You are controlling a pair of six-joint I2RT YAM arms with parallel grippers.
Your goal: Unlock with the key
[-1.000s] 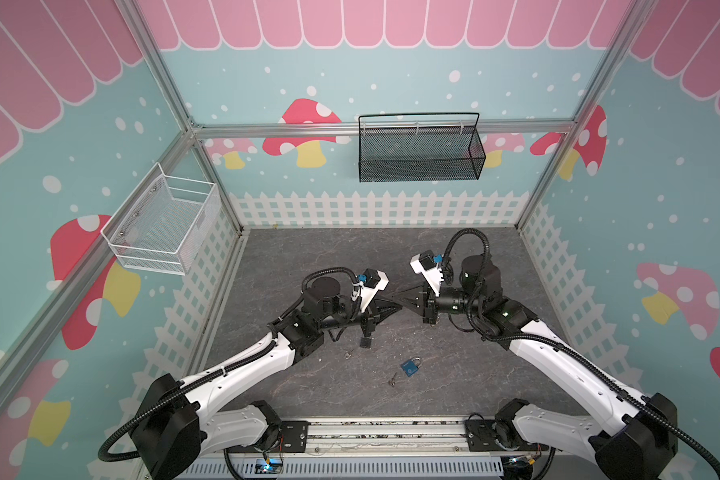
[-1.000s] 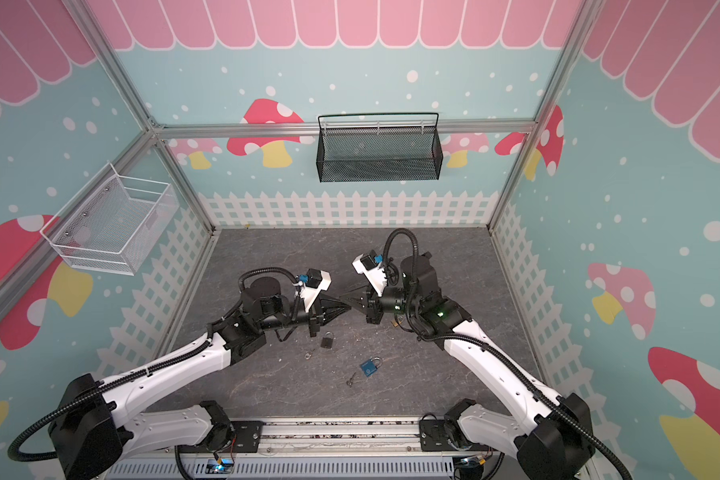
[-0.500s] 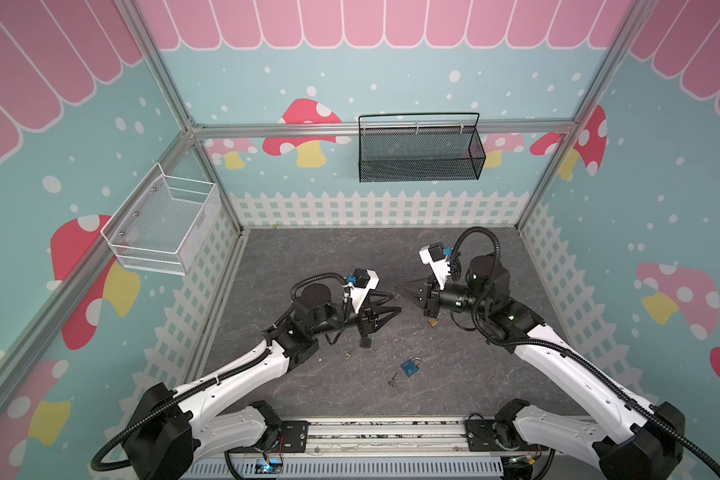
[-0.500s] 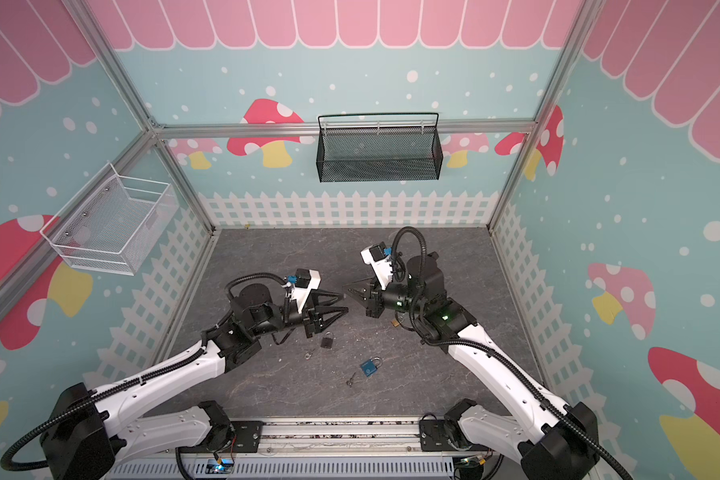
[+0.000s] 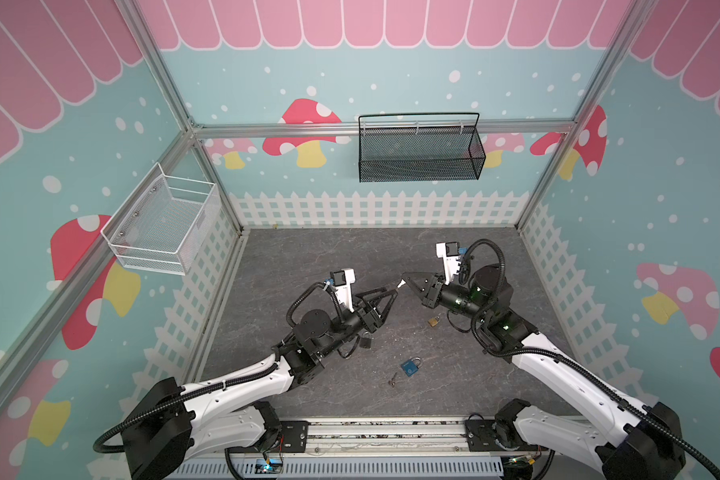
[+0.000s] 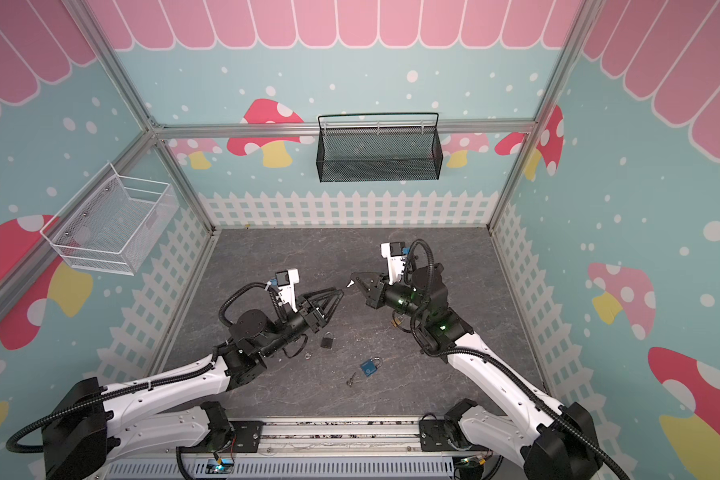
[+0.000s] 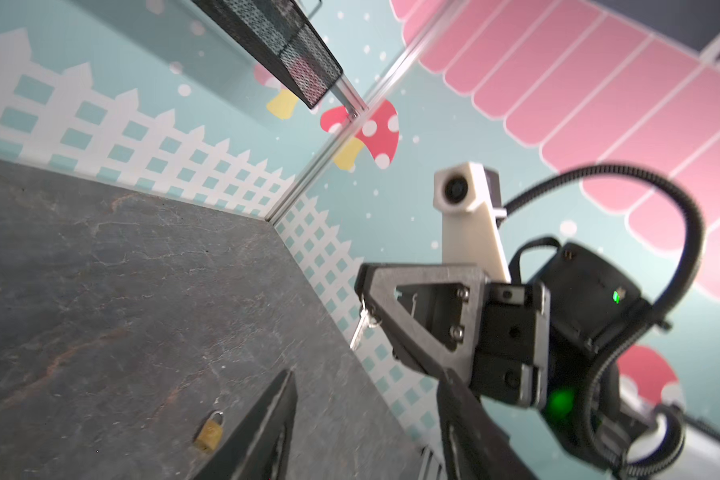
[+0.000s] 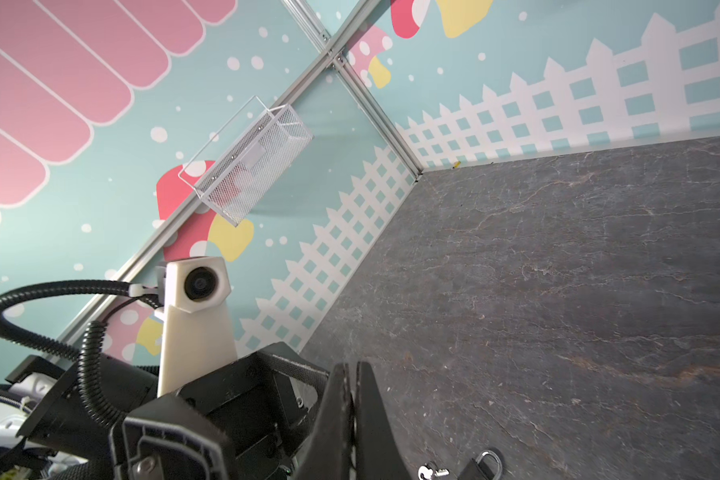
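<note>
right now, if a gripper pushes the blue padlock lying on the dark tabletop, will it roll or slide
The blue padlock lies flat on its broad face, so it would probably slide across the dark tabletop rather than roll. It looks like metal, so likely heavy for its size. Lying so low, it may be awkward to pinch from above.

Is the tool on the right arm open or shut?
Shut. In its wrist view the right tool shows fingers meeting without a gap; the left wrist view shows a silver key pinched there.
</note>
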